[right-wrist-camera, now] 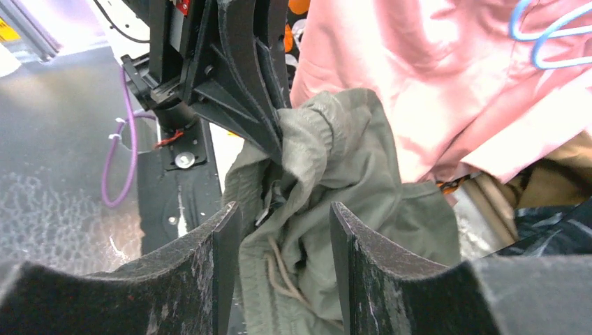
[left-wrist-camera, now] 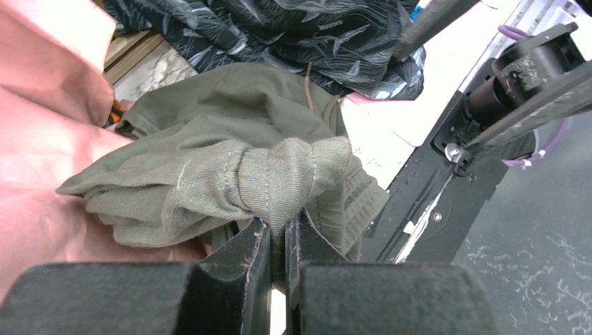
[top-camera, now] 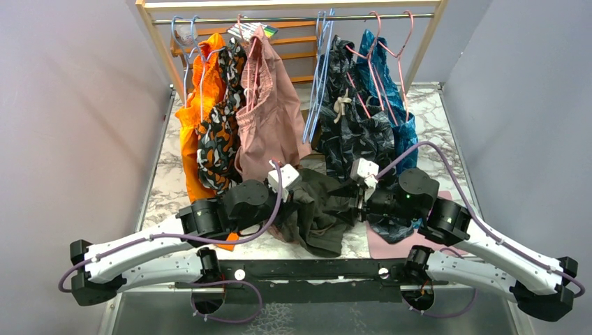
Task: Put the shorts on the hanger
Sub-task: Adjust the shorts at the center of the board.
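The shorts (top-camera: 317, 213), dark olive-green cloth with a drawstring, hang bunched from the left gripper above the middle of the near edge of the marble-patterned table (top-camera: 433, 132), between the two wrists. The left gripper (left-wrist-camera: 285, 230) is closed tight on a bunched fold of the stitched, gathered waistband, its two fingers nearly meeting with only pinched cloth between them. The fold bulges out just beyond the fingertips. The right gripper (right-wrist-camera: 283, 209) faces it from the other side with its jaws about halfway apart. It straddles a loose part of the same shorts, and the drawstring hangs in the gap, but the fingers do not visibly press the cloth. Just behind the bunched cloth on its left side hang dusty-pink shorts (top-camera: 269, 118), their hem close to the left wrist. Dark grey leaf-print shorts (top-camera: 352, 125) hang behind on the right. Between these two garments several bare light-blue wire hangers, the hanger (top-camera: 315, 91) among them, hang from the metal rail (top-camera: 300, 19) over the far edge. Further left on the rail are an orange-and-black patterned garment (top-camera: 220, 132) and an orange one (top-camera: 192, 118). At the right end pink wire hangers (top-camera: 391, 42) carry a teal patterned garment (top-camera: 394, 105).
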Robot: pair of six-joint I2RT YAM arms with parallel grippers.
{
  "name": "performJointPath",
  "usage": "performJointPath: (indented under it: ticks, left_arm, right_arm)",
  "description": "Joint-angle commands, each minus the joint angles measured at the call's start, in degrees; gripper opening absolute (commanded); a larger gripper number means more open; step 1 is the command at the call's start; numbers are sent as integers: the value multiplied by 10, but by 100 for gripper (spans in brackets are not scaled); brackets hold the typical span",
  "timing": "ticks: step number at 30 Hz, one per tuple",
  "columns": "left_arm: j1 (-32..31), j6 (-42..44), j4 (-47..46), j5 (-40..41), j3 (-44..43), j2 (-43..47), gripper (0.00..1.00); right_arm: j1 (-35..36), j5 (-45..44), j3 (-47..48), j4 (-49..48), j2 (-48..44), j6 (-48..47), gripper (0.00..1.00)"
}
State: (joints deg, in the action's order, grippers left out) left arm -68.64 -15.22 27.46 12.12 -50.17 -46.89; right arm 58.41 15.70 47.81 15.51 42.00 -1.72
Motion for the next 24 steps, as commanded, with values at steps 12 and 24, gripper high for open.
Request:
performJointPath:
  ticks: [12, 24]
  left_arm:
    - [-1, 61, -24, -126, -82, -44, 0]
    - [-2, 77, -22, -122, -99, -57, 0]
  right_arm:
    - [5, 10, 2, -22, -18, -261, 55]
    - [13, 51, 0, -1, -13, -279, 57]
